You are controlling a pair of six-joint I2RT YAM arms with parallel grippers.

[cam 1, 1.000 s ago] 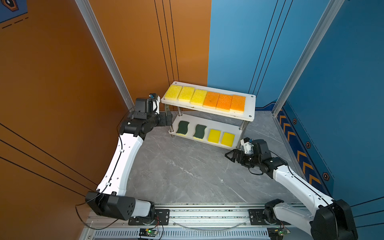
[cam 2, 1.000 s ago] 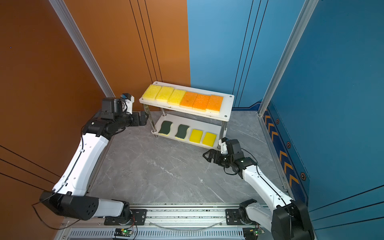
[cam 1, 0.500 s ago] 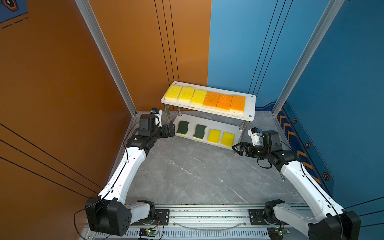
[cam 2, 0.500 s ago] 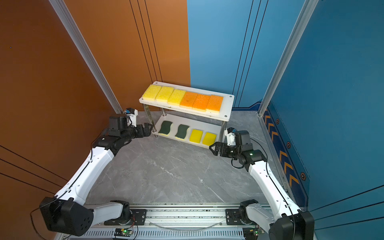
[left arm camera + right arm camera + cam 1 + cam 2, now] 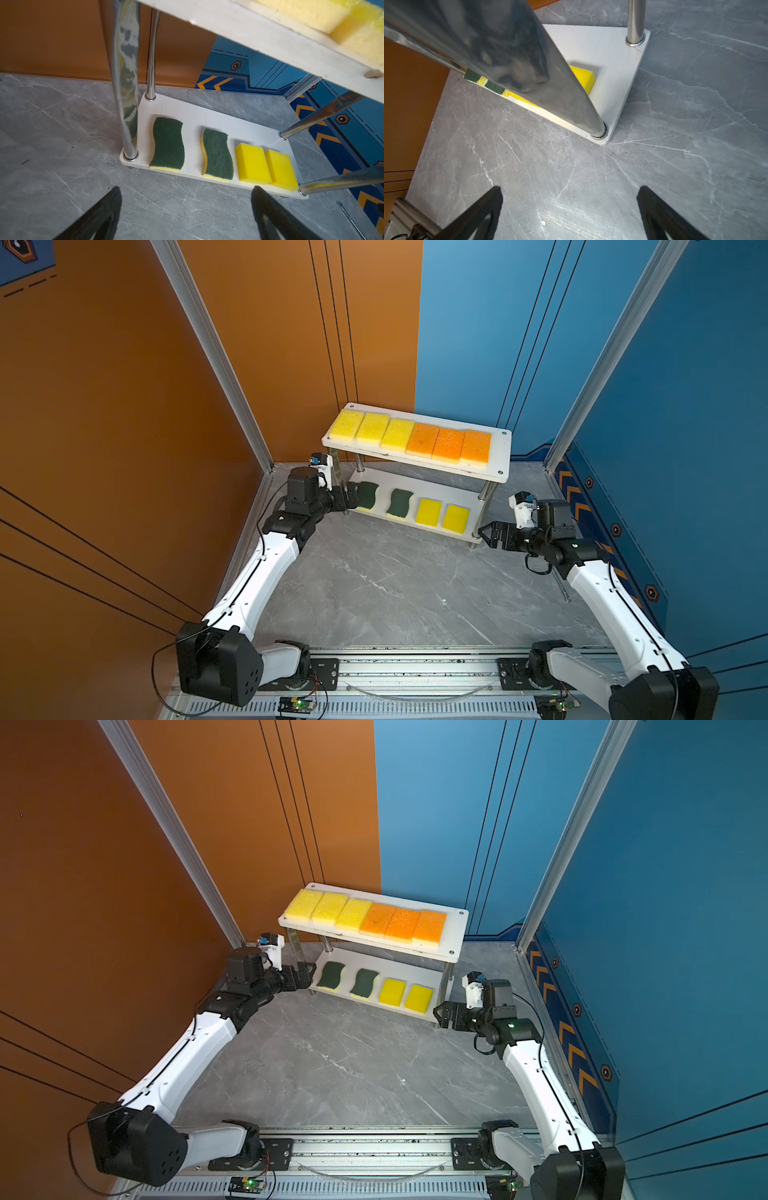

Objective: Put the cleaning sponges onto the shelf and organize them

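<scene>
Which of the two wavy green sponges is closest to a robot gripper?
The green sponge at the end of the lower board, right beside the open left gripper. The second green sponge sits farther along, next to the yellow ones.

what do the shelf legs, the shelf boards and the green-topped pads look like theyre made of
Shelf legs: polished metal, probably chrome-plated tube; they mirror the surroundings.
Shelf boards: matte white, with faint grain-like streaks; possibly painted or laminated wood, though plastic cannot be ruled out.
Green-topped pads: a coarse, fibrous dark-green scouring layer over porous yellow foam, seen at the edges.
</scene>
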